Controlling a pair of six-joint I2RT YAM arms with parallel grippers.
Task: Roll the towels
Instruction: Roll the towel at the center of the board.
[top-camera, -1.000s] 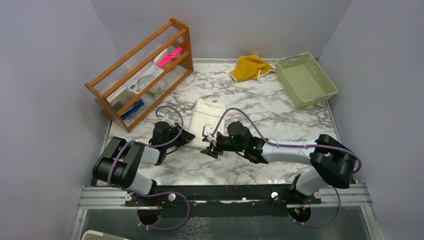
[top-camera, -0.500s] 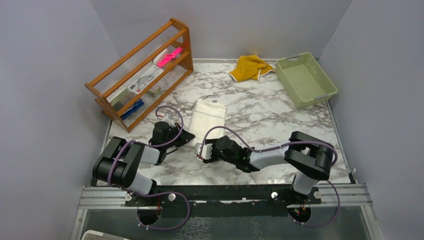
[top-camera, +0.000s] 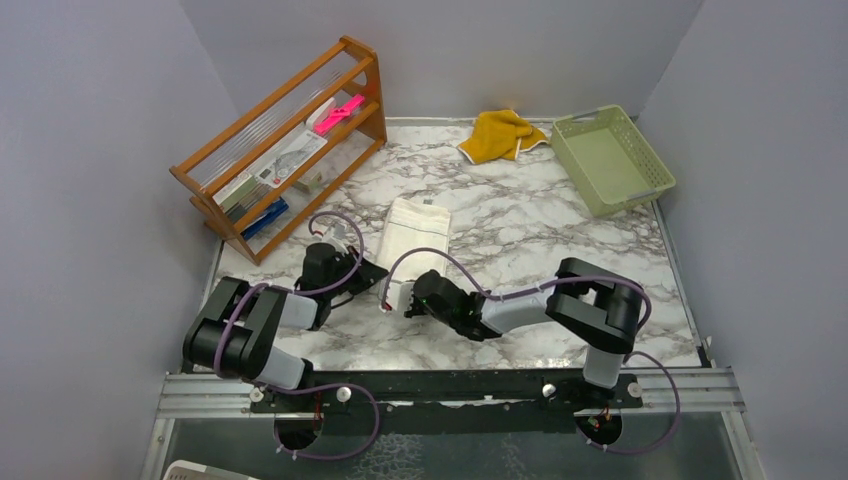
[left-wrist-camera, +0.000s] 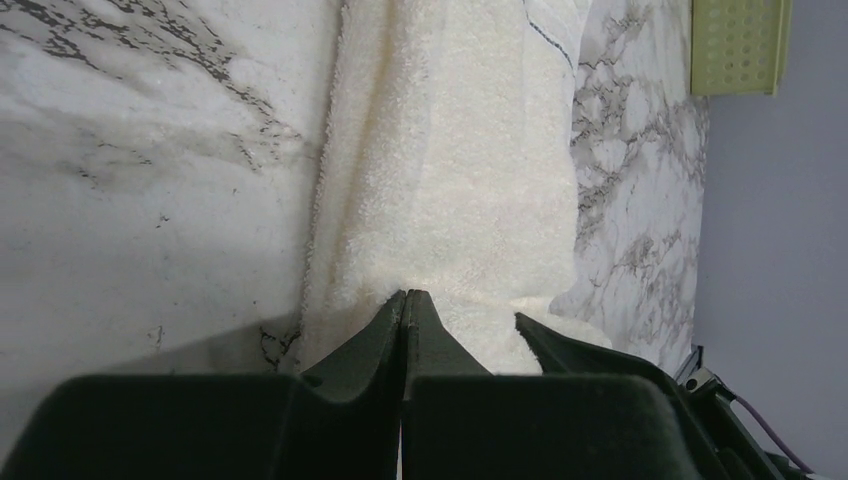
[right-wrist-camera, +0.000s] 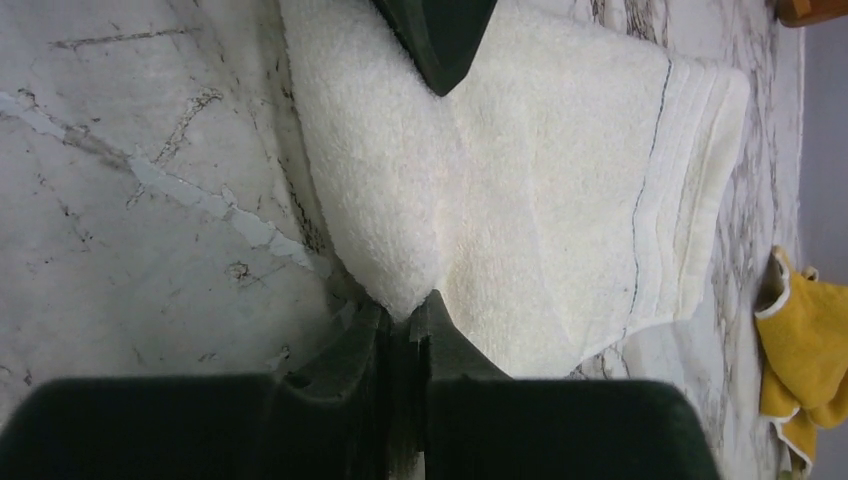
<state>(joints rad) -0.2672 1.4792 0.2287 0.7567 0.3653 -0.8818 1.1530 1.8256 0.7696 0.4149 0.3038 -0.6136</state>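
The cream-white towel (top-camera: 415, 232) lies folded flat on the marble table, long side running away from the arms. My right gripper (top-camera: 397, 297) is low at its near edge. In the right wrist view a corner of that towel (right-wrist-camera: 520, 180) runs between the fingers, so the right gripper (right-wrist-camera: 408, 308) is shut on it. My left gripper (top-camera: 372, 272) is shut, and its tips (left-wrist-camera: 404, 296) rest against the near left part of the cream towel (left-wrist-camera: 450, 180); nothing shows between them. The mustard-yellow towel (top-camera: 500, 135) lies crumpled at the back, far from both grippers.
A wooden rack (top-camera: 285, 145) with small items stands at the back left. A light green basket (top-camera: 610, 158) sits at the back right, next to the yellow towel. Grey walls close in the table on three sides.
My right arm swung left and down to the cream towel's near edge, and its jaws closed on the corner. The left arm and both towels stayed put.
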